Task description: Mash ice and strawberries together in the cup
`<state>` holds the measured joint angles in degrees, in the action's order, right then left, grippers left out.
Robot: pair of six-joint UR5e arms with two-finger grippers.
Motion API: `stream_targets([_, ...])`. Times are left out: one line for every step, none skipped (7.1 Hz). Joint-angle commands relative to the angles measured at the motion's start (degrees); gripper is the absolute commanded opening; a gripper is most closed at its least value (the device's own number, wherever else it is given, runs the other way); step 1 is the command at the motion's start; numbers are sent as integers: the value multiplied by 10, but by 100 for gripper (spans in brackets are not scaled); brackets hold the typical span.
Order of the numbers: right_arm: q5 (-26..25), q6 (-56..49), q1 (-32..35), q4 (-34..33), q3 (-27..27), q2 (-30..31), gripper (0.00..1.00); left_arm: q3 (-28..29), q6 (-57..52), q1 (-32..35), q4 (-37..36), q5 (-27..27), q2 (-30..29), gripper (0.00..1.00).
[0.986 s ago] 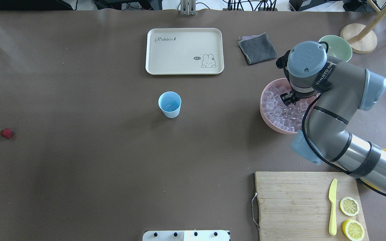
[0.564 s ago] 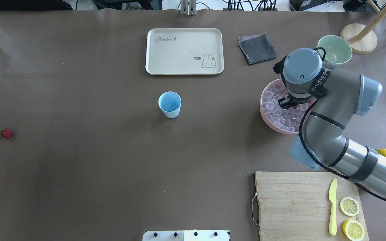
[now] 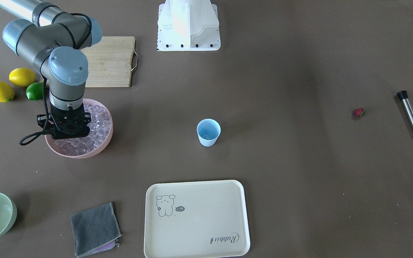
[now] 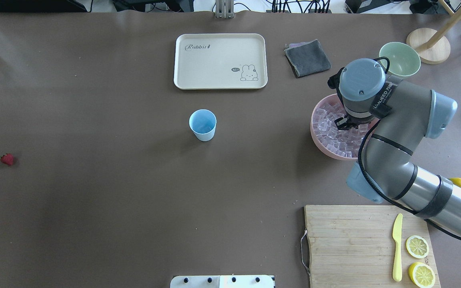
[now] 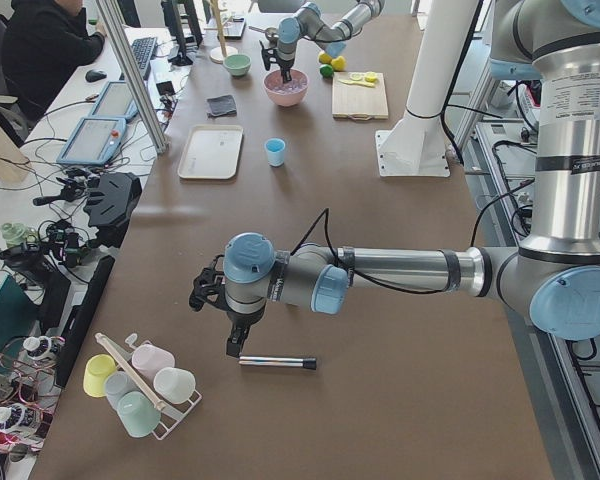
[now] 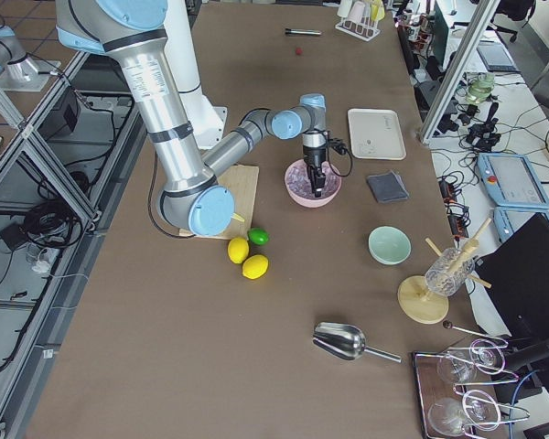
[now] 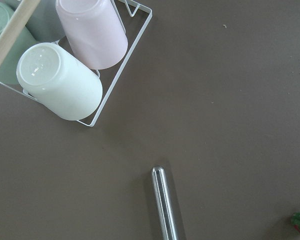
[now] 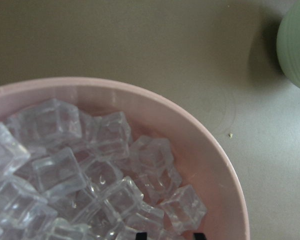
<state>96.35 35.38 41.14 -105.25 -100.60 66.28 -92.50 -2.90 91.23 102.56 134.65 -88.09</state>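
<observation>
Right arm (image 4: 398, 132): over the last second I see its wrist slide slightly toward 7 o'clock, uncovering a little more of the pale-green bowl (image 4: 402, 60). In the latter half of that second it barely moves, so I judge the approach finished.
Pink bowl (image 4: 313, 134): sits at 3 o'clock from the cup, unmoved, heaped with cubes.
Cup (image 4: 203, 125): stands upright at table centre, where it was. I can make out nothing sure inside, so I judge the task barely begun.
Right gripper (image 4: 347, 124): it is down among the ice (image 8: 60, 170). Two dark fingertips (image 8: 140, 234) show apart at the wrist view's bottom edge. Whether they pinch a cube I cannot tell.
Left gripper (image 5: 236, 343): hangs beside the steel muddler (image 5: 278, 362). Spread or pressed together, I cannot tell.
Strawberry (image 4: 7, 159): same spot, far out at 9 o'clock from the cup.
Next: I expect a cube lifted toward the cup.
</observation>
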Motion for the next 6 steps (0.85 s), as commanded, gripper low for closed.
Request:
stream_targets([-1,-4,1,-1,0,0,27,2,0,0,0,0,-2,99])
stream_targets([-1,-4,0,-1,1,1,27,3,0,-1,0,0,-2,99])
stream_targets([0,-4,1,-3,-3,-1,16,2,0,0,0,0,-2,99])
stream_targets([2,-7,6,-4,-6,-4,12,2,0,0,0,0,-2,99])
stream_targets([2,-11,8,-4,-5,-4,13,2,0,0,0,0,-2,99])
stream_targets([2,-12,8,-4,-6,-4,36,4,0,-1,0,0,-2,99])
